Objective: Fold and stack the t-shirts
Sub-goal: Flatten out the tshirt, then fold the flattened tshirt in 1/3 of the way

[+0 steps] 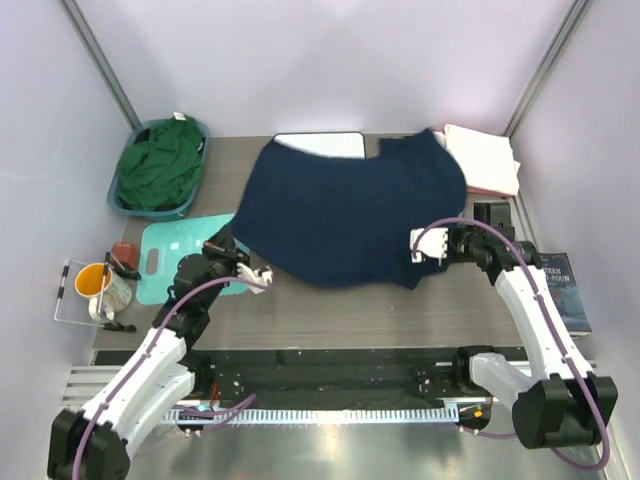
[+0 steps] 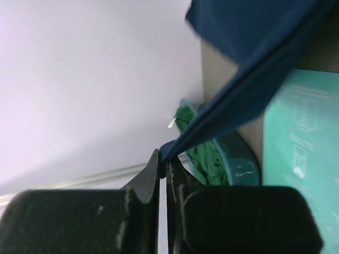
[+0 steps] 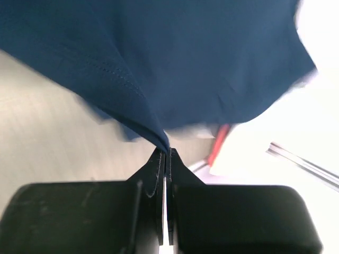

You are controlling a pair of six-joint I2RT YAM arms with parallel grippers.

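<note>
Overhead: navy shirt (image 1: 350, 210) spread | wrists: left end effector (image 2: 163, 156), right end effector (image 3: 164, 152) pinching

My left arm (image 1: 150, 365) reaches up from the lower left of the overhead view, elbow bent, to my left gripper (image 1: 236, 258) left of centre. My right arm (image 1: 535, 310) rises from the lower right to my right gripper (image 1: 420, 248). Both jaws are pressed together (each pinching an edge of the navy t-shirt (image 1: 340, 210)).

the navy shirt (image 1: 345, 215) hides most of the white board (image 1: 320, 145); the pink shirt (image 1: 487, 191) barely shows beneath the cream shirt (image 1: 483, 155), upper right.
</note>
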